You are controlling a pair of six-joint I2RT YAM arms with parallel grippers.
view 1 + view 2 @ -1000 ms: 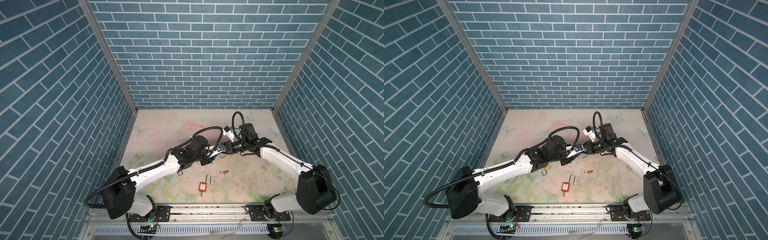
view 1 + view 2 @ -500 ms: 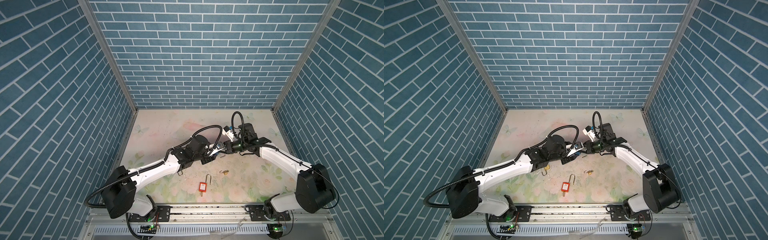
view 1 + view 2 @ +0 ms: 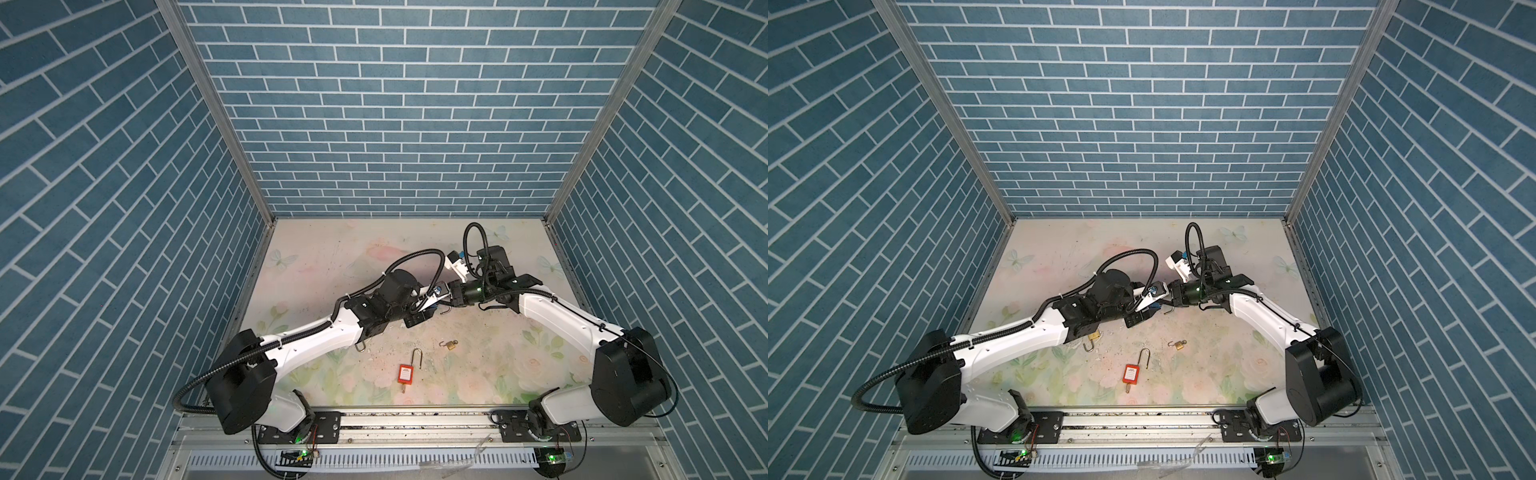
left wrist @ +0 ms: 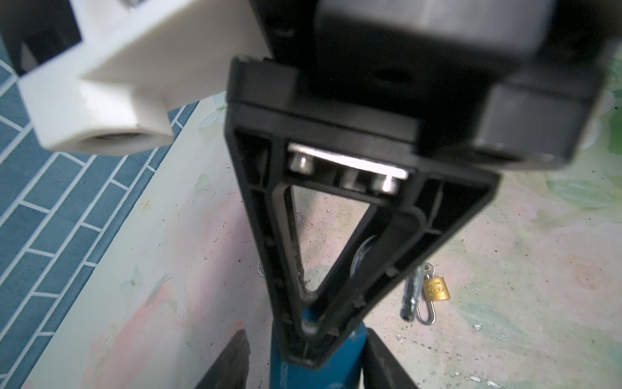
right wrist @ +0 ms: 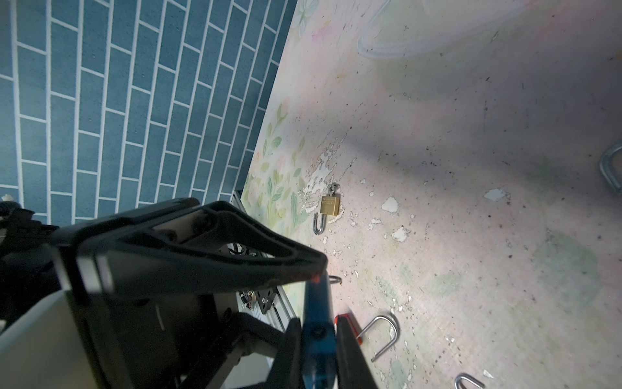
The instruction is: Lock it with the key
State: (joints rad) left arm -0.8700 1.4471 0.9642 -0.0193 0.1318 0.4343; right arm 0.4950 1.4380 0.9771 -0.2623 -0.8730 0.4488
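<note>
My two grippers meet above the middle of the floral table [image 3: 332, 257]. The right gripper [image 5: 318, 320] is shut on a blue padlock [image 5: 316, 303], flat between its pads. In the left wrist view the blue padlock [image 4: 316, 370] sits between the fingers of my left gripper [image 4: 304, 340], which stands open, with a strip of table showing beside one finger [image 4: 232, 363]. The right gripper's black fingers [image 4: 370, 252] pinch the lock's far end. In both top views the left gripper [image 3: 430, 307] and right gripper [image 3: 449, 297] nearly touch. The key is hidden.
A red padlock [image 3: 406, 373] lies with its shackle open near the front. A small brass padlock [image 3: 451, 344] lies to its right, and another brass padlock [image 3: 1094, 336] lies under the left forearm. Brick walls close three sides.
The left gripper's fingers have spread off the blue padlock. Both arms stay in nearly the same place, and the right gripper keeps its hold.
</note>
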